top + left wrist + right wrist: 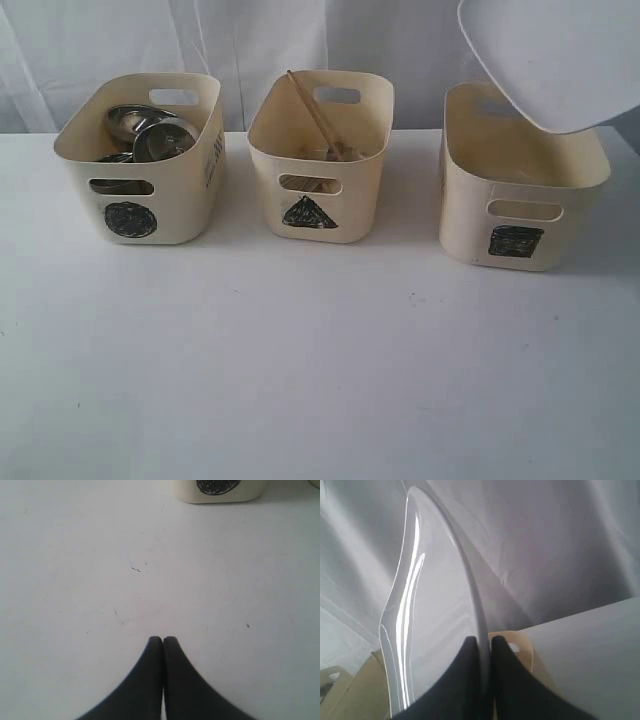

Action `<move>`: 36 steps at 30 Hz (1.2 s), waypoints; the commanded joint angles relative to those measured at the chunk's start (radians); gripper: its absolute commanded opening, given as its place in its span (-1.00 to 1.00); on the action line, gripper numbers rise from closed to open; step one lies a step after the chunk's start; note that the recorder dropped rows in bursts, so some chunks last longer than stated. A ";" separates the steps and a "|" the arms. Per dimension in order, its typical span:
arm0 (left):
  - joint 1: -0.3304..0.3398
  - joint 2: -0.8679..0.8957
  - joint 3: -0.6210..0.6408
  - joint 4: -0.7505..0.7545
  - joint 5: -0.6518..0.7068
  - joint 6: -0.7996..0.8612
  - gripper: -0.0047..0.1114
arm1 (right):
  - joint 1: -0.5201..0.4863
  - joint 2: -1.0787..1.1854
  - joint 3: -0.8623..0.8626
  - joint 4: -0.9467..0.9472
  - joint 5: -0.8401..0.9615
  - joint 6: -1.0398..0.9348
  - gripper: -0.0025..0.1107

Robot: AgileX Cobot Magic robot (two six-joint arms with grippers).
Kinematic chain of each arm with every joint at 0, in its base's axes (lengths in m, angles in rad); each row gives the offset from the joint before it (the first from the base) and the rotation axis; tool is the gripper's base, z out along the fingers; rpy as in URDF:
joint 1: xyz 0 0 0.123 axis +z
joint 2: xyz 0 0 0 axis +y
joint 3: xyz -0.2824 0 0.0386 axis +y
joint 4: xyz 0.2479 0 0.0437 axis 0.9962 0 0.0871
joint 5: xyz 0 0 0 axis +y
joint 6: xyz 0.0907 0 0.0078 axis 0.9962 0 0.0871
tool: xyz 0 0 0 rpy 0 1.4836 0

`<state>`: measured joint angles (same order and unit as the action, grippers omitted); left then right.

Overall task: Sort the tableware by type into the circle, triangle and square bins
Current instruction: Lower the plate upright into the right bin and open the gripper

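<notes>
Slipping is the main risk: right fingers (468, 680) pinch only the thin rim of the white plate (545, 60), rest of it sticking out tilted, so a jolt could twist it loose. Plate also looks approx as wide as the square bin (520, 190) mouth, so it could catch a wall or tip the bin by the counter (320, 360)'s right edge. Plate hangs above that bin, rim betw. both fingers. Left fingers (150, 680) pressed together, empty.

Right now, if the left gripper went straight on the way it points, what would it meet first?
Probably the white table; the circle bin stands farther on, slightly off that line. Depth is unclear.
</notes>
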<state>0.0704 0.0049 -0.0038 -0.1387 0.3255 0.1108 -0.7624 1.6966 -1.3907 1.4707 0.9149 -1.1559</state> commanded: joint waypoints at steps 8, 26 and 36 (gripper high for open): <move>-0.001 -0.005 0.004 -0.005 0.027 -0.002 -0.92 | 0.044 0.006 -0.017 0.063 -0.105 -0.116 -0.96; -0.001 -0.005 0.004 -0.005 0.027 0.000 -0.92 | 0.285 0.006 -0.017 -0.020 -0.448 -0.386 -0.96; -0.001 -0.005 0.004 -0.005 0.027 -0.001 -0.92 | 0.384 0.060 -0.017 -0.137 -0.553 -0.388 -0.96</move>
<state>0.0704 0.0049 -0.0038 -0.1387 0.3255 0.1108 -0.3999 1.7465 -1.3994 1.3368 0.3895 -1.5385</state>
